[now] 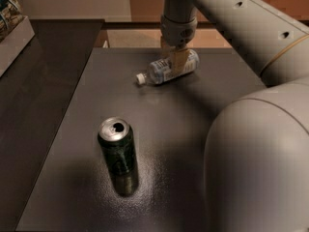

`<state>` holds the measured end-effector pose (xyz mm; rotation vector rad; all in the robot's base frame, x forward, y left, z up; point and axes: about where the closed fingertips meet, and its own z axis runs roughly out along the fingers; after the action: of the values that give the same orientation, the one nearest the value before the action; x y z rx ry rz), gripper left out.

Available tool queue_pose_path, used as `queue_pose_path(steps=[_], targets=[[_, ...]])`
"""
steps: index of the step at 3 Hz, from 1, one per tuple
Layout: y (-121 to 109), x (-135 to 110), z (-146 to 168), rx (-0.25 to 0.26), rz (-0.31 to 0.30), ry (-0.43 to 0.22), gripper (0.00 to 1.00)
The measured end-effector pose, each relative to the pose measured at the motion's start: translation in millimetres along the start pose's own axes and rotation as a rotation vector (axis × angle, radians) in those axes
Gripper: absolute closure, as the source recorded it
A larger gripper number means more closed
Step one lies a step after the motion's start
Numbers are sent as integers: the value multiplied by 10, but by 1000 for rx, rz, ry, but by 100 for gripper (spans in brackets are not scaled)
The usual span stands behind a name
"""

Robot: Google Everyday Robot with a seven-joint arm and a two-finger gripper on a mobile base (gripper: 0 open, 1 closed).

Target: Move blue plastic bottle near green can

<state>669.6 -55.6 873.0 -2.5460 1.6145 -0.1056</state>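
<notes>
The gripper (177, 64) is seen at the far side of the dark grey table (72, 129), lowered from the vertical wrist of the arm (231, 18) onto the middle of the blue plastic bottle (161, 70). Whether it is clamped on the bottle or merely set around it cannot be told. The bottle is laid on its side, slightly tilted across the table, with its white cap (140, 78) pointed to the left and towards the camera and its pale printed label turned up.

The green can (118, 151) is stood upright well apart from the bottle, nearer the camera and further left, its silver top (115, 128) and pull-tab hole shown from above. A large rounded grey part of the robot (260, 158) is seen at the right. A darker counter (38, 81) lies to the left of the table, and a pale box (12, 33) is placed at its far corner.
</notes>
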Motion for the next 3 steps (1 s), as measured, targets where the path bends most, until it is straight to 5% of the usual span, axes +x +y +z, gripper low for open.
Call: queue_pose_path(steps=[1, 3], targets=[[191, -77, -210, 27, -19, -30, 100], [777, -364, -482, 61, -31, -74, 100]])
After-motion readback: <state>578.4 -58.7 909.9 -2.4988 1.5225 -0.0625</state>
